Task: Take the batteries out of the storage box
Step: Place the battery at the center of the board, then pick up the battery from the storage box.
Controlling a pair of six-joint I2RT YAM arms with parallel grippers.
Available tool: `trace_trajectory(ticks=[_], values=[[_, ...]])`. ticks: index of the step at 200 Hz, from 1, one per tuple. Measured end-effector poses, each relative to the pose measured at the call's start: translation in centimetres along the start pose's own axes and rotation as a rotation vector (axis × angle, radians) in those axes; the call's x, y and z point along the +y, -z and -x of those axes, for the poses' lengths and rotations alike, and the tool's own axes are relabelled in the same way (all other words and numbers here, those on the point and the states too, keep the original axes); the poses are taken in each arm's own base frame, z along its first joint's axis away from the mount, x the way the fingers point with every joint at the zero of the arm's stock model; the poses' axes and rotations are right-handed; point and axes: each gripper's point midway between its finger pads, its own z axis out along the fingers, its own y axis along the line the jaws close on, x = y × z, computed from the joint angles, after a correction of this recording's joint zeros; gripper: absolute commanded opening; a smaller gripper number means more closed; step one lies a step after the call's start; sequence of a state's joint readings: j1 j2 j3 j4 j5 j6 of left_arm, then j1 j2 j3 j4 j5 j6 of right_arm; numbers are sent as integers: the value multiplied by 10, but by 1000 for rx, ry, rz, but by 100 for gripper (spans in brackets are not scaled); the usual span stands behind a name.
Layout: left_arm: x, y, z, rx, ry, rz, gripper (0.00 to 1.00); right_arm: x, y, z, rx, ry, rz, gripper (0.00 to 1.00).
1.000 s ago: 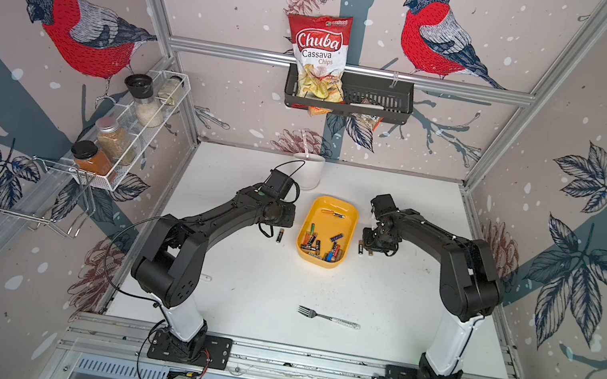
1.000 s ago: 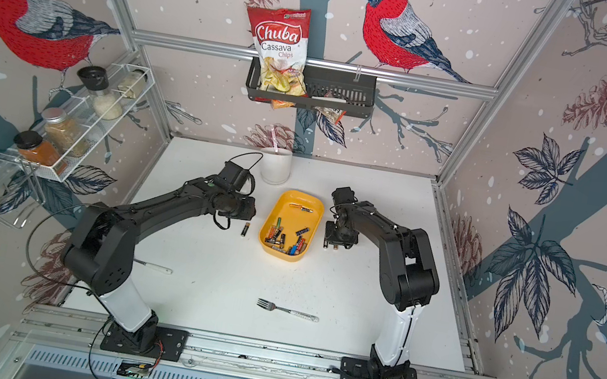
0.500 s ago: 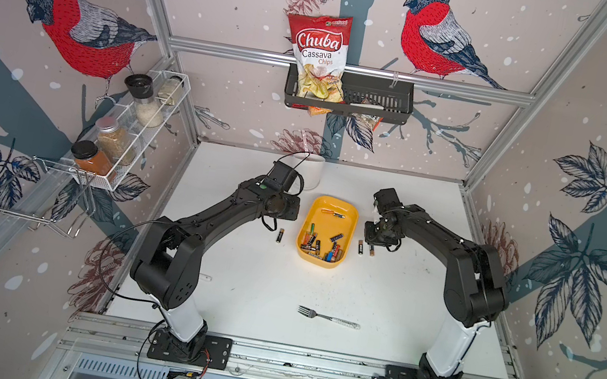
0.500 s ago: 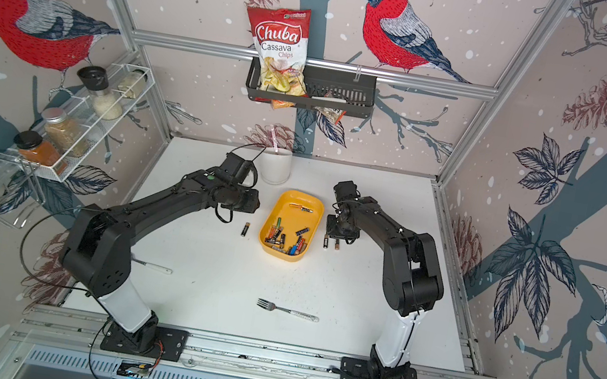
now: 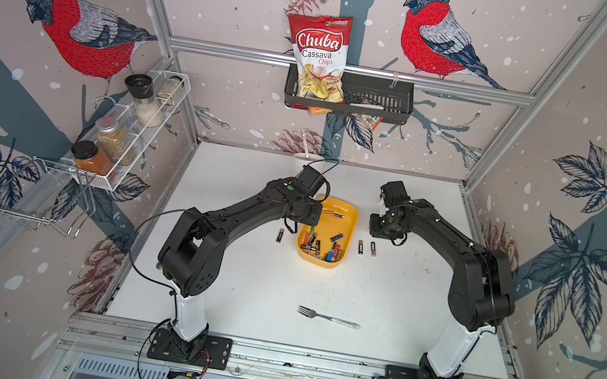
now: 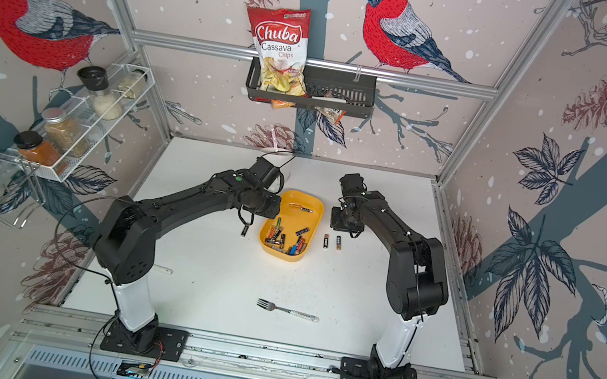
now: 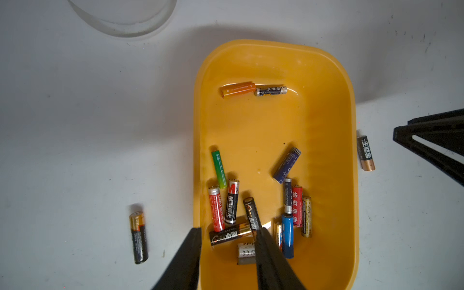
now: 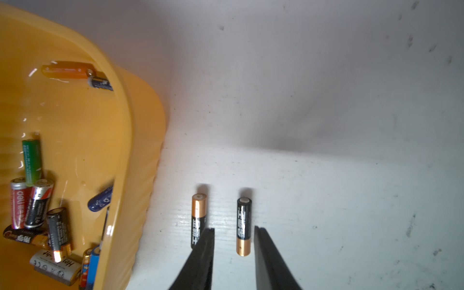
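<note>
In the yellow box [image 5: 331,224] on the bench [image 5: 236,271] I count over a dozen batteries [image 5: 311,242] left; one battery [image 5: 280,235] lies out at its 9 o'clock, two at 3, left gripper [image 7: 228,229] and right gripper [image 8: 234,228] both apart, empty.

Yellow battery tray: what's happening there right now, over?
Left gripper open over yellow plastic tray, empty. Right gripper open, raised above black-and-gold battery on white table. Three batteries out, many inside. Nothing blocking.
</note>
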State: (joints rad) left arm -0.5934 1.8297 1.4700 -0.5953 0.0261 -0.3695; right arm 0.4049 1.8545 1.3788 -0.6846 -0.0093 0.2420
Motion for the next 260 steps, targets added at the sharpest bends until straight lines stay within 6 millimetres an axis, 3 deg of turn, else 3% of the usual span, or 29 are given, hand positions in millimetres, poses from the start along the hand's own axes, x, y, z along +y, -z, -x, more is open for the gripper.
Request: trace_trajectory(ticks=[64,98,260], values=[[-12,-31,-25,92,-30,13,40,-5,-3,-7,19,-5,-7,33],[-11,-43,-35,130,-25,26,32,-7,-1,-6,12,-9,-7,33],[0,-79,-60,221,-42,92,24,-8,7,-3,-5,-14,-1,33]])
